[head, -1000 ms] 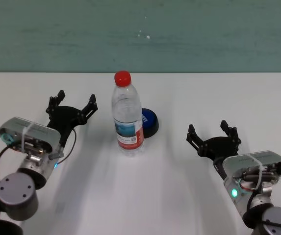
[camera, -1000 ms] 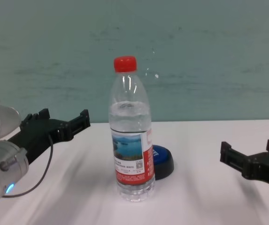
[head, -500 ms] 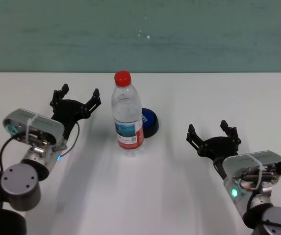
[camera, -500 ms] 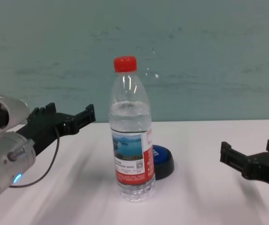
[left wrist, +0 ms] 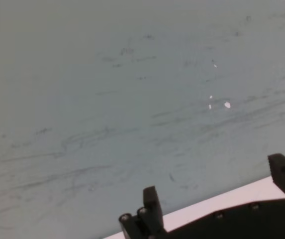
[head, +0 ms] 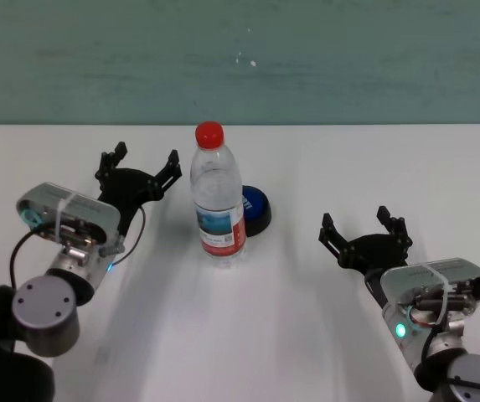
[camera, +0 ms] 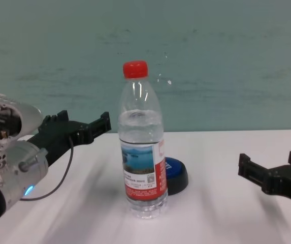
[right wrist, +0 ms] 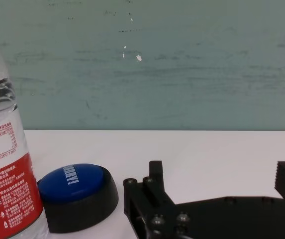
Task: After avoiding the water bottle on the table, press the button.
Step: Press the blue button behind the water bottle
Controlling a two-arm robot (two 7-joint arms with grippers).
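- The water bottle (head: 219,197) stands upright mid-bench (head: 248,335), red cap on.
- The button (head: 255,208) sits just behind it (partly hidden), toward the robot's right.
- Left hand (head: 140,170), fingers spread, hovers left of the bottle, gripping nothing.
- Right hand (head: 366,228), spread too, sits well apart on the right.

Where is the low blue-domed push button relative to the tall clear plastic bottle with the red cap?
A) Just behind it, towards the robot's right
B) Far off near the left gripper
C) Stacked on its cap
A: the button sits behind the bottle, partly hidden by it.
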